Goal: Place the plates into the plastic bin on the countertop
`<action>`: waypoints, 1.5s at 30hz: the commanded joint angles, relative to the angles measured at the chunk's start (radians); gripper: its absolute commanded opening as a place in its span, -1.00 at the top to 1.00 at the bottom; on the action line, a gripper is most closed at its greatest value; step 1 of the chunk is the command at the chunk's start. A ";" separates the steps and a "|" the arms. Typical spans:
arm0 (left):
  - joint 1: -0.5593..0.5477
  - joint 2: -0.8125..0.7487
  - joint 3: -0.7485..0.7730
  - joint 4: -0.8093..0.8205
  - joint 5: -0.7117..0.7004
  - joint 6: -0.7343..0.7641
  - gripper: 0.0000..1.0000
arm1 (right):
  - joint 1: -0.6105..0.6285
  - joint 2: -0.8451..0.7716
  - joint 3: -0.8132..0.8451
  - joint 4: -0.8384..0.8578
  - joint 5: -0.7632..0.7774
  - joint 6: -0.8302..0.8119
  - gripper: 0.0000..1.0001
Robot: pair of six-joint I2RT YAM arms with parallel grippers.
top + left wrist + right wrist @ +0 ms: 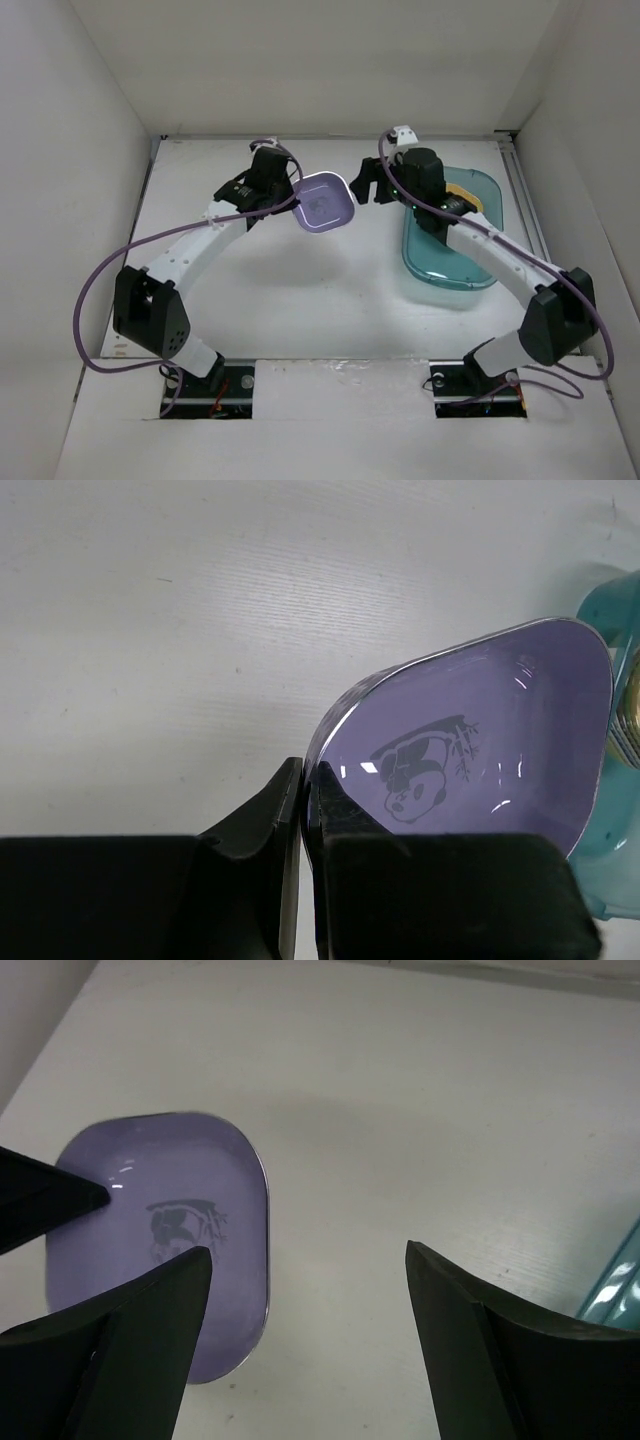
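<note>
Purple plate (325, 203) is pinched at its rim by the left hand (303, 810), tilted above the table (300, 290).
The right hand (308, 1250) is held wide open just beside it, near the bin's (480, 270) left edge.

**Right wrist view: open gripper beside a purple plate**

The right gripper (308, 1250) fills the foreground, its two dark fingers (130, 1350) spread wide with part of the plate and bare white countertop (420, 1110) between them. The purple plate (165, 1210), a rounded square with a dark centre mark, lies at the left. One finger overlaps the plate's lower edge in this view, and contact cannot be judged. The dark tip of the left gripper (95, 1198) enters from the left edge and meets the plate's rim. A sliver of the teal plastic bin (615, 1285) shows at the right edge.
</note>
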 commanded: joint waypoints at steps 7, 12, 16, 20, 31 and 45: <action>-0.006 -0.057 0.042 0.083 0.103 0.010 1.00 | 0.047 0.190 0.101 0.034 -0.138 0.006 0.02; -0.006 -0.082 0.042 0.074 0.080 -0.004 -0.86 | 0.060 0.173 0.101 0.034 -0.095 0.051 1.00; -0.006 -0.145 0.030 0.054 0.014 -0.013 -0.99 | -0.032 0.068 0.002 0.015 0.035 0.081 1.00; -0.006 -0.215 0.039 -0.055 -0.084 -0.013 -0.99 | -0.211 -0.097 -0.144 -0.005 0.117 0.164 1.00; -0.006 -0.389 -0.064 -0.181 -0.241 0.063 -0.99 | -0.684 -0.190 -0.315 -0.072 0.155 0.244 1.00; 0.042 -0.456 -0.196 -0.122 -0.241 0.096 -0.99 | -0.643 -0.221 -0.283 -0.031 0.132 0.290 -0.99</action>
